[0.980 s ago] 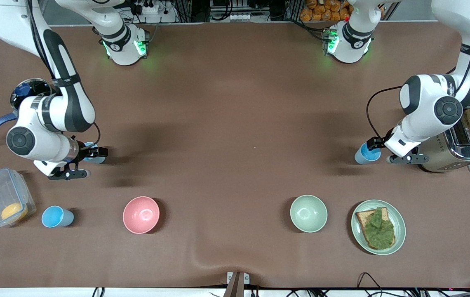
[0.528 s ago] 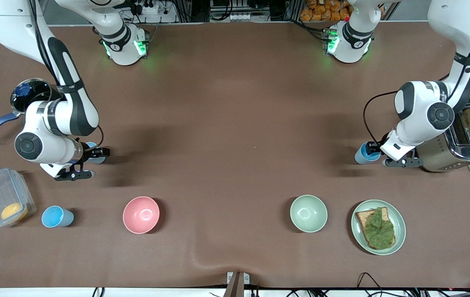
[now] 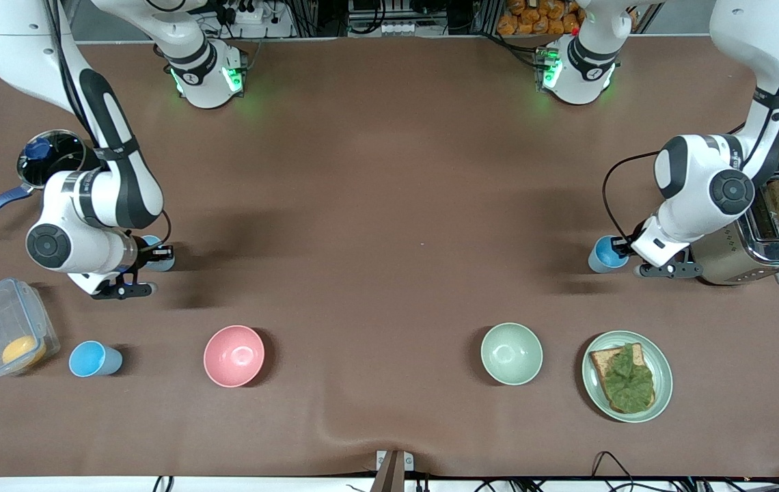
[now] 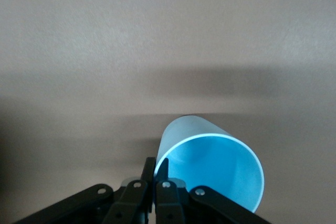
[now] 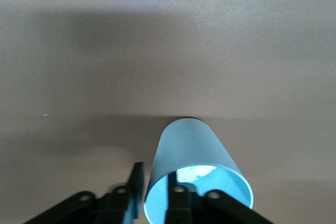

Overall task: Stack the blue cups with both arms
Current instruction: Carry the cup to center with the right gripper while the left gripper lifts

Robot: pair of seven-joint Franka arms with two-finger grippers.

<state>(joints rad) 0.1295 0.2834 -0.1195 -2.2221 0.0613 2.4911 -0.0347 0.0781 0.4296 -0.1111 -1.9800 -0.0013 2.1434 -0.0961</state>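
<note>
A robotics lab: two bench-mounted arms [image 3: 109, 198], cables, kitchen props on brown table [image 3: 376, 205].

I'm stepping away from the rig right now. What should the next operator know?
Left gripper: jaws shut on the rim of the blue cup beside the toaster, cup standing on the table.
Right gripper: jaws closing on the wall of the paler blue cup near the pan, one jaw inside, one outside.
A third blue cup stands untouched beside the clear container.
Done: one cup gripped.
Left: lift, bring together, stack one in the other.
</note>
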